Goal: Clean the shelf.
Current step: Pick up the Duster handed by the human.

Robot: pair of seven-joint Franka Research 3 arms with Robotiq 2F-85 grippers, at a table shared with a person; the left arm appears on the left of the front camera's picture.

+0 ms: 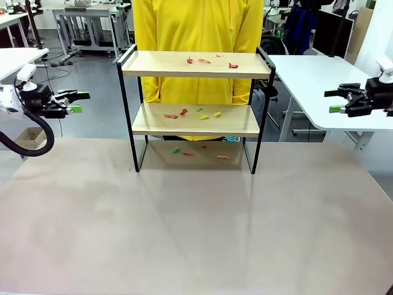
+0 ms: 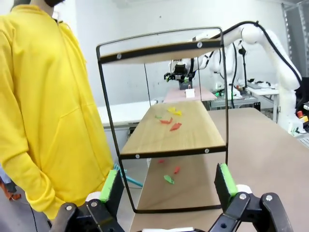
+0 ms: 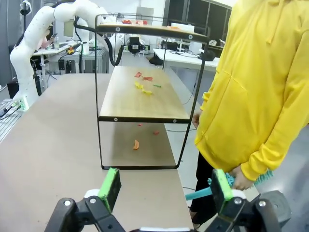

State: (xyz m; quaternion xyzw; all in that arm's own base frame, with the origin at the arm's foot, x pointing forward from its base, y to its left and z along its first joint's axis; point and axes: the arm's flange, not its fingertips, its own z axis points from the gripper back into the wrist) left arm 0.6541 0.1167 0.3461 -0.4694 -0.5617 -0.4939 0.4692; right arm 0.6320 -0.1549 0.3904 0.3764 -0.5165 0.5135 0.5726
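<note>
Beige tabletop (image 1: 196,233) occupies the foreground of the front view. At far left, the left gripper (image 1: 78,102) hangs above the table's left edge, its green-padded fingers spread wide apart with nothing between them; the left wrist view confirms the gap, each green pad (image 2: 110,186) standing clear of any object. At centre, toward the far edge of the table, the shelf (image 1: 159,61) stands upright on its black legs, well apart from both grippers. Small coloured scraps lie at three levels: red pieces on the top board (image 1: 209,61), red, yellow and green pieces on the lower board (image 1: 193,114), and a few more on the tabletop beneath it (image 1: 199,152). Directly behind the shelf stands a person in a yellow hooded top (image 1: 196,24); in the right wrist view one hand (image 3: 240,180) grips a teal tool (image 3: 200,194) whose kind cannot be told. At right, the right gripper (image 1: 335,101) hovers in front of a white side table (image 1: 307,74), its fingers likewise parted wide and holding nothing.
</note>
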